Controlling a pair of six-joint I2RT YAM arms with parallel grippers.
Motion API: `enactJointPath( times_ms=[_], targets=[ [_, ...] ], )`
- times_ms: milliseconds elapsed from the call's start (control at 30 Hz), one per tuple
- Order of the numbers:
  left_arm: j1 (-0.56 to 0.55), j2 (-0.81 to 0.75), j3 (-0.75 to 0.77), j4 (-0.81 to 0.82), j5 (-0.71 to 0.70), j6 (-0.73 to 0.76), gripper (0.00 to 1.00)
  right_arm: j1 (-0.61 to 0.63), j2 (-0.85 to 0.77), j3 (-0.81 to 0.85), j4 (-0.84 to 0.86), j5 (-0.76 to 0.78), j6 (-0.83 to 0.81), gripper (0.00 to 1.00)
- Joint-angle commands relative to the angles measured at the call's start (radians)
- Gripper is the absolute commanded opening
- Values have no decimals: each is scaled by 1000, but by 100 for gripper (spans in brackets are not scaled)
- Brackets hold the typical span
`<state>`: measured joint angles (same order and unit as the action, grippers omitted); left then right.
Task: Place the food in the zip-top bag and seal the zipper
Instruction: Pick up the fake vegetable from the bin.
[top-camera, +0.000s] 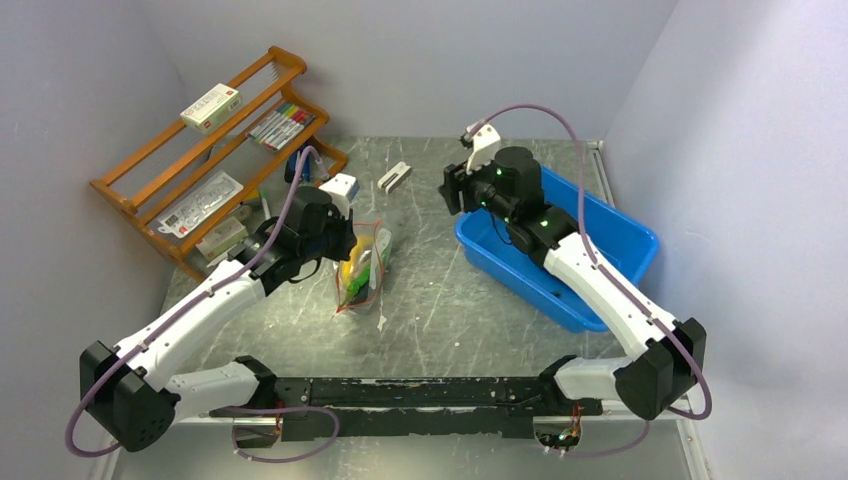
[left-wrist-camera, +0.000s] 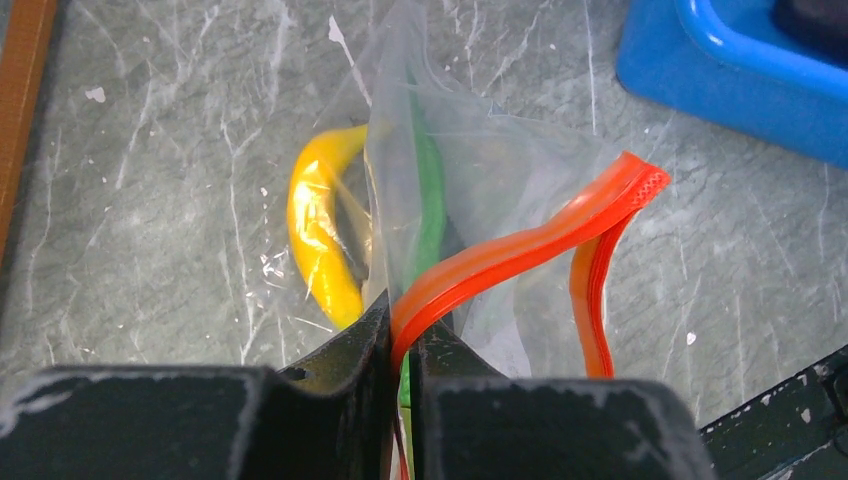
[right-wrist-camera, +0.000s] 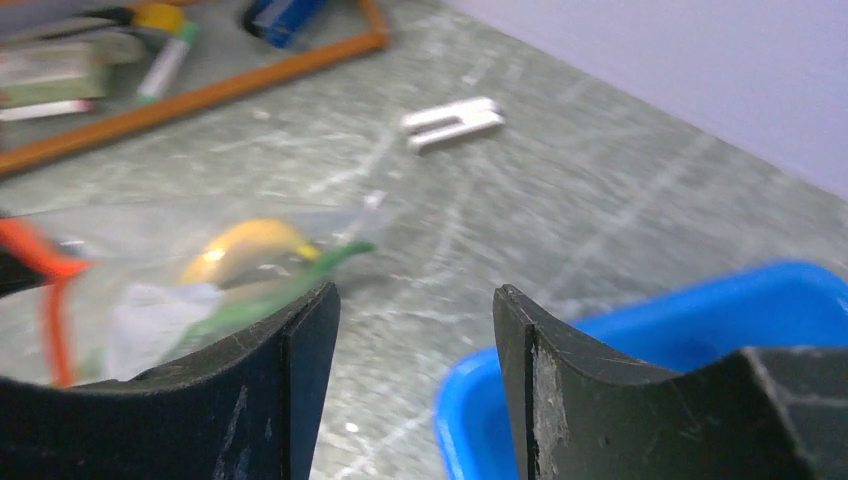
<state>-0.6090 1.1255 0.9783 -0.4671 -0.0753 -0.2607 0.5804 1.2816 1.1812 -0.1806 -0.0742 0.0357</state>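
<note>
Top view is showing 2 arms, 1 zip-top bag (top-camera: 365, 265), 1 blue bin (top-camera: 620, 240) and 1 wooden rack (top-camera: 200, 150). Bag is hanging from the left claw just left of frame centre, bin sitting centre-right, rack upper left. Left claw (left-wrist-camera: 400, 335) is clamping on the zipper (left-wrist-camera: 520, 240) at bottom centre of the left wrist view; only that view is showing the grip up close. It's also showing 2 foods inside the bag: 1 yellow banana piece (left-wrist-camera: 315, 230) and 1 green pod (left-wrist-camera: 430, 200); others can't be told. Right claw (right-wrist-camera: 415, 300) is standing apart w/ nothing btwn, hanging near the bin's left end. Right wrist view is catching 1 white piece (right-wrist-camera: 455, 122) at top centre.
</note>
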Motion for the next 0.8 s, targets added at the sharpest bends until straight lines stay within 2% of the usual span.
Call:
enactJointPath(
  times_ms=[0,133,233,433,600,767],
  targets=[
    [9,-29,-25,35,29,37,7,-79,-1,43,-174,209,-86,59],
    [10,-48,-53,56,-5,41,7,-164,46,65,-279,355,-112,60],
    [10,-64,-74,72,20,35,7,-248,99,77,-369,406,-38,61],
    [9,-64,-100,90,42,37,7,-373,147,-24,-430,331,204,67],
    [10,-43,-109,103,36,21,7,-407,120,-84,-404,379,318,72],
    [10,-4,-113,117,-37,-22,7,-454,88,-112,-388,397,451,76]
  ],
)
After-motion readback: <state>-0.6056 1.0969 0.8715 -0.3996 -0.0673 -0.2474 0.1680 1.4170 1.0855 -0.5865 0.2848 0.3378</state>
